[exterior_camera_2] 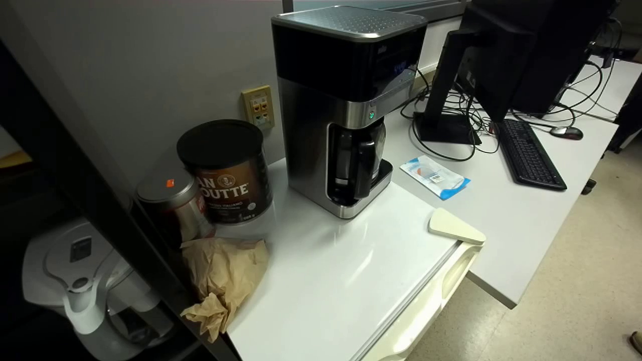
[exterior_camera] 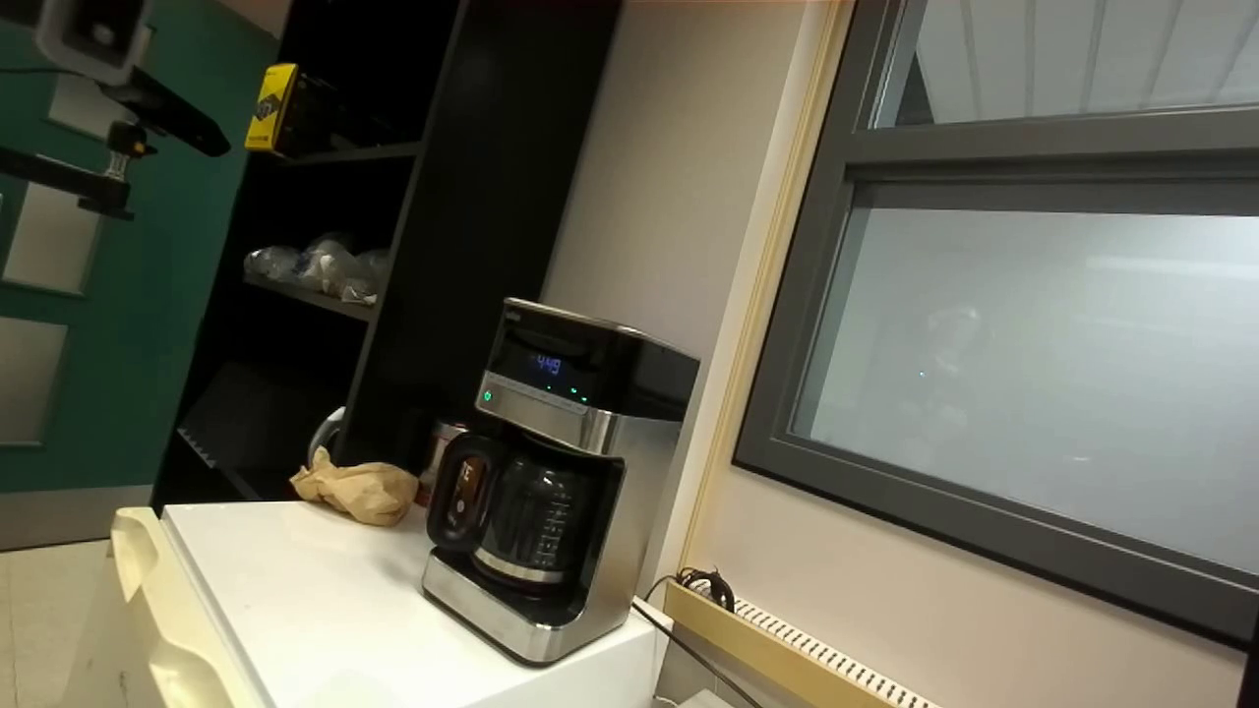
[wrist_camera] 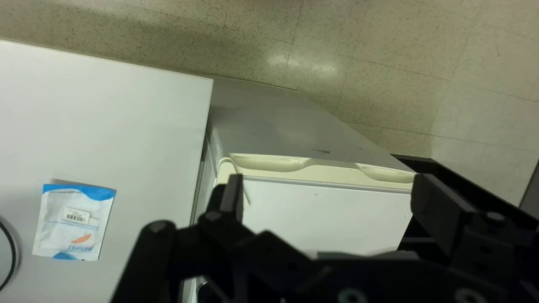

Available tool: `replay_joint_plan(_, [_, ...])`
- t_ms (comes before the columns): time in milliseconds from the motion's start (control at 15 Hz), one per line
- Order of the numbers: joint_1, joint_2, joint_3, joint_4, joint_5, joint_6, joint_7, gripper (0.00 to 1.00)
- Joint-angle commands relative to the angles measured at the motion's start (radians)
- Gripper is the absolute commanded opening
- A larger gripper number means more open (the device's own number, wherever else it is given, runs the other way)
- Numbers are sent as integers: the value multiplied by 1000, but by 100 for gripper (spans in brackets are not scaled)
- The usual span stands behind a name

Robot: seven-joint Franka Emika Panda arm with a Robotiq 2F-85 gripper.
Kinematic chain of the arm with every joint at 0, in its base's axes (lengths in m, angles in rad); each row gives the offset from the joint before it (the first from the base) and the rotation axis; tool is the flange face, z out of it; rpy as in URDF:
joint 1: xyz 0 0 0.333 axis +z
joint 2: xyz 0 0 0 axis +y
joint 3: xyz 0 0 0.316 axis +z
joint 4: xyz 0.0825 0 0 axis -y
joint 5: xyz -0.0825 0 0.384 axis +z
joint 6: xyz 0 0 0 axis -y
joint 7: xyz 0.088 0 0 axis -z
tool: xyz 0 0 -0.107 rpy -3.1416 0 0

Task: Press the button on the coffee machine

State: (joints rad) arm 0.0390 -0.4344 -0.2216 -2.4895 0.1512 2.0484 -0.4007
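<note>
Coffee machine, just one, stands near two canisters.

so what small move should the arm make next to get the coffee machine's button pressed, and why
Probably shut the gripper before approaching: in the wrist view its fingers stand wide apart, holding nothing, while the green-lit button on the coffee machine looks small, so closed tips should press it more surely.
</note>
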Motion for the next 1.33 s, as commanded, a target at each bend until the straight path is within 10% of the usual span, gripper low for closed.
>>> replay_joint_plan(0, [-3,73,24,26,21,107,-19,100])
replay_joint_plan(333, [19,222,53,68,47,360,-16,100])
replay_joint_plan(400, [22,259,60,81,53,412,-18,75])
replay_joint_plan(1067, [-25,656,214,331,196,779,-24,5])
replay_joint_plan(1267, [-1,757,207,425,205,857,-25,0])
